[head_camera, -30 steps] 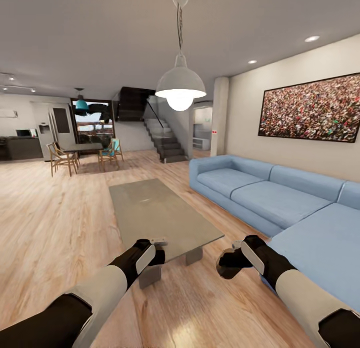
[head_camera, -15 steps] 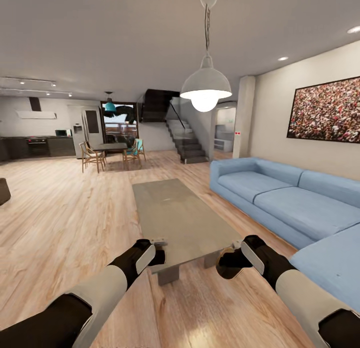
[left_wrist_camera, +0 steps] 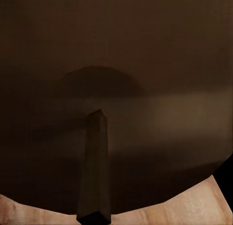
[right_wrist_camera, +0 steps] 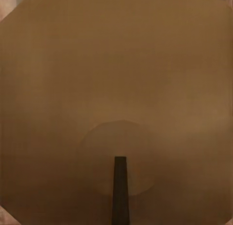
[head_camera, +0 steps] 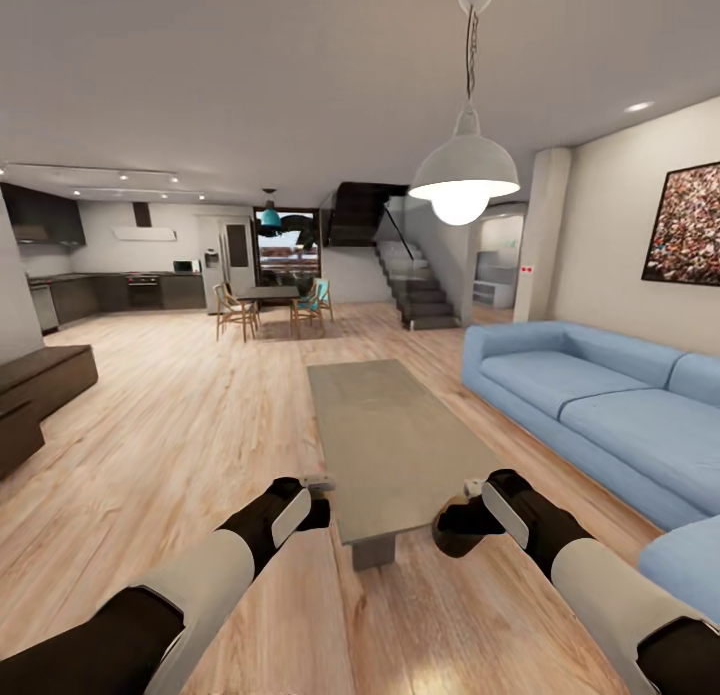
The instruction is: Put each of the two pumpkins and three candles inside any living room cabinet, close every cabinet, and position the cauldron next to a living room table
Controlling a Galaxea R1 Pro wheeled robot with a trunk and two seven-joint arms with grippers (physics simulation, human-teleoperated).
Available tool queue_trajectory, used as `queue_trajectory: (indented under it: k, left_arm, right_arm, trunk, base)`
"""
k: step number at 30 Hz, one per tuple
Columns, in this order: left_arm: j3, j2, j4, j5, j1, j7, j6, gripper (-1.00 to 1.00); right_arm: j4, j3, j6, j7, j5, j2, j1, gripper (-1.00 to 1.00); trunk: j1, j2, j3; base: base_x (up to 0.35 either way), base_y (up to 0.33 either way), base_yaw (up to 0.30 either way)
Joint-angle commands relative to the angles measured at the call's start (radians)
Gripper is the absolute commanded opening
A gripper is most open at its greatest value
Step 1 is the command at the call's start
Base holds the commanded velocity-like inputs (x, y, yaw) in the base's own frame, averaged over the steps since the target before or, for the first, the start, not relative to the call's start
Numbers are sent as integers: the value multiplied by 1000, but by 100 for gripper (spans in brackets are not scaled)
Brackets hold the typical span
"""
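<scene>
both pincers point(head_camera: 318, 487) point(head_camera: 470, 495), grip state unreadable, are hovering over the coffee counter's point(head_camera: 400, 445) near end, with the dark cabinet point(head_camera: 40, 385) lying far left, nearer the left arm.

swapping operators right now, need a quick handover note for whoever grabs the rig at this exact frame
Left claw: held low by the near end of the table; open or shut cannot be told.
Right claw: held low at the table's near right corner, a dark, round object held; state also unclear.
Things: the table lies straight ahead, top bare. The cabinet runs along the left edge of the head view; one of its visible fronts looks open. The sofa is at right. I cannot place the pumpkins, candles or cauldron from here.
Done: nothing can be confirmed.
Left: find and stow pumpkins and candles, close the cabinet, set the cauldron by the table.
</scene>
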State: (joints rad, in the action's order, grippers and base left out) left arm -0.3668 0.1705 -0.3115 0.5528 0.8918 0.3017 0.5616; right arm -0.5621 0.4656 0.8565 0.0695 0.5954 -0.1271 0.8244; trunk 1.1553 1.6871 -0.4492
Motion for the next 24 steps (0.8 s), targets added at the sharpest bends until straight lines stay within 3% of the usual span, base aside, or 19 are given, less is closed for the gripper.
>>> queue_trajectory:
  k: [1,17,24]
  left_arm:
    - [-8,0,-1,9,1,8,2,-100]
    - [-8,0,-1,9,1,7,3,-100]
    - [-8,0,-1,9,1,7,3,-100]
  right_arm:
    - [-2,7,2,7,11,-2,1,-100]
    - [-2,7,2,7,12,-2,1,-100]
    - [-2,7,2,7,11,-2,1,-100]
  trunk:
    - [0,1,-1]
    - [0,1,2]
    - [0,1,1]
  base:
    - [0,0,291]
    - [0,1,292]
    - [0,186,291]
